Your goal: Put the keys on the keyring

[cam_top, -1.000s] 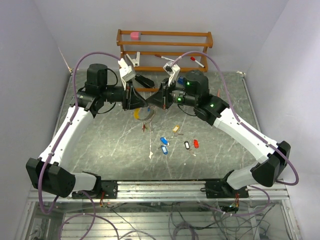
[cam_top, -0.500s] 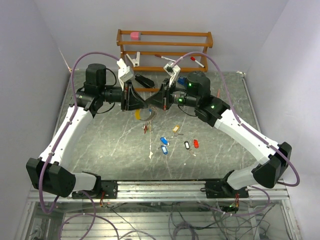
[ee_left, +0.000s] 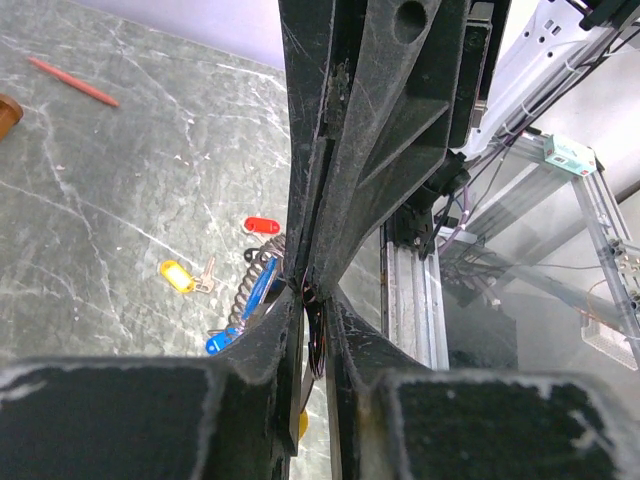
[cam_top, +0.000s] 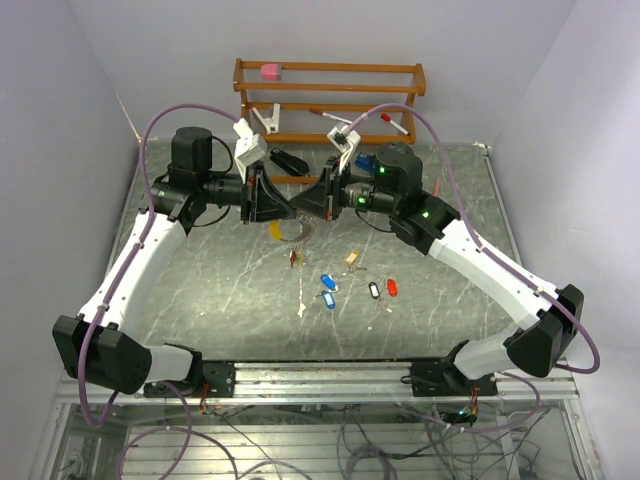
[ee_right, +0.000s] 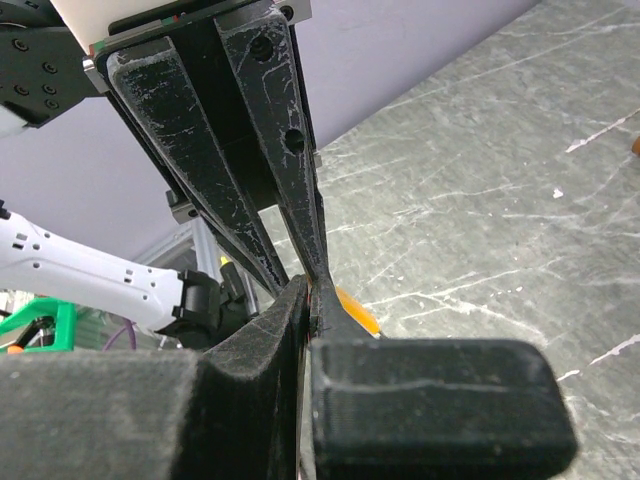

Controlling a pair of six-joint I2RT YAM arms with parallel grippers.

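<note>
Over a grey marbled surface point(cam_top: 200, 290) with a wooden rack point(cam_top: 330, 68) at its far edge, the two arms meet tip to tip at centre. The left hand point(cam_top: 289, 206) has its jaws narrowed to a slit around a thin strand of wire, while the right hand point(cam_top: 304, 206) is pressed fully closed; what it grips cannot be told. The keyring point(cam_top: 293, 229) shows just beneath the joined tips, a yellow tag point(cam_top: 275, 232) at its left end. The keys point(cam_top: 327, 281) lie loose nearer the bases, well apart from the ring: blue, tan point(cam_top: 352, 257), black point(cam_top: 374, 290) and red point(cam_top: 392, 287).
</note>
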